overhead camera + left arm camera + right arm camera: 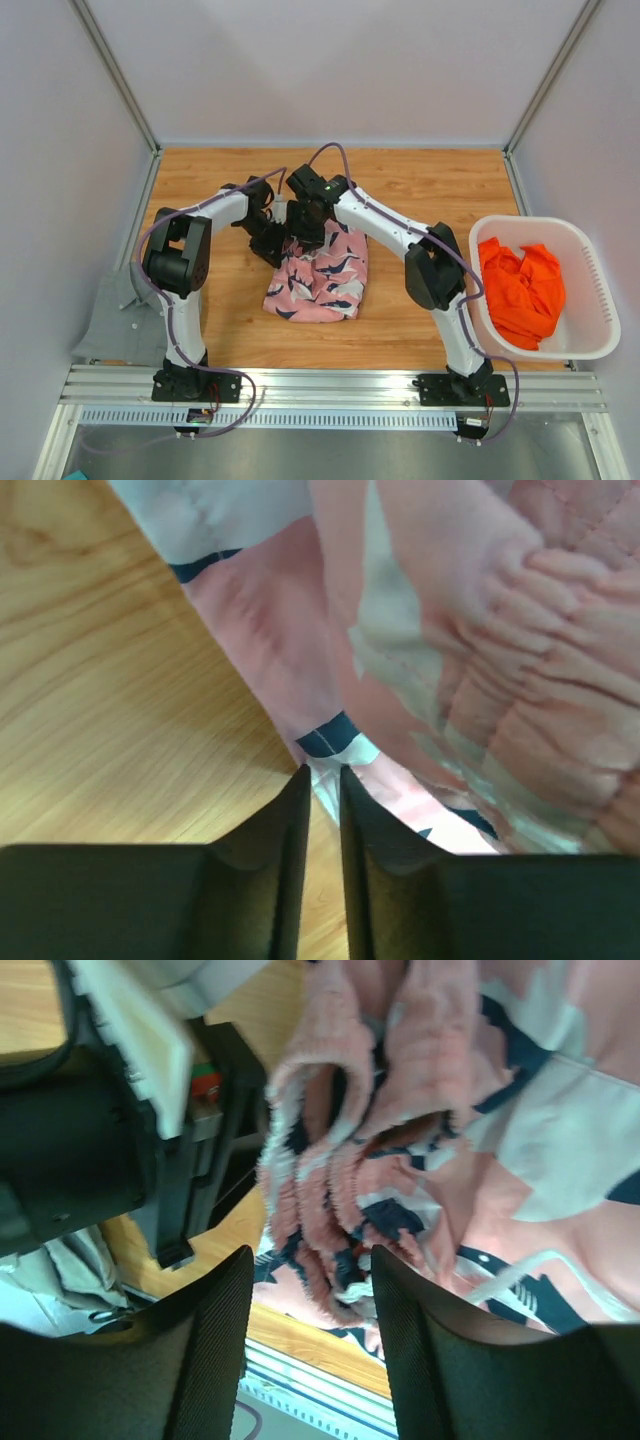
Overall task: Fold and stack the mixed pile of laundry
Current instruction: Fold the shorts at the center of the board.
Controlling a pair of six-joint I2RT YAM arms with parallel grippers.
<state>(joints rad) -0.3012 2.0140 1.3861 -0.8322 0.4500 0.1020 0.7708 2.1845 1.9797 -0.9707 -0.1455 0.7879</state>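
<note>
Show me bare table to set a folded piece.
Free: the far strip of table behind the arms, and the patch between left arm and pink garment. Crowded: the garment's far edge, where left gripper and right gripper meet; basket fills the right.

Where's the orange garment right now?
Top view: the orange garment lies crumpled inside the white basket on the table's right side, beside the right arm.
</note>
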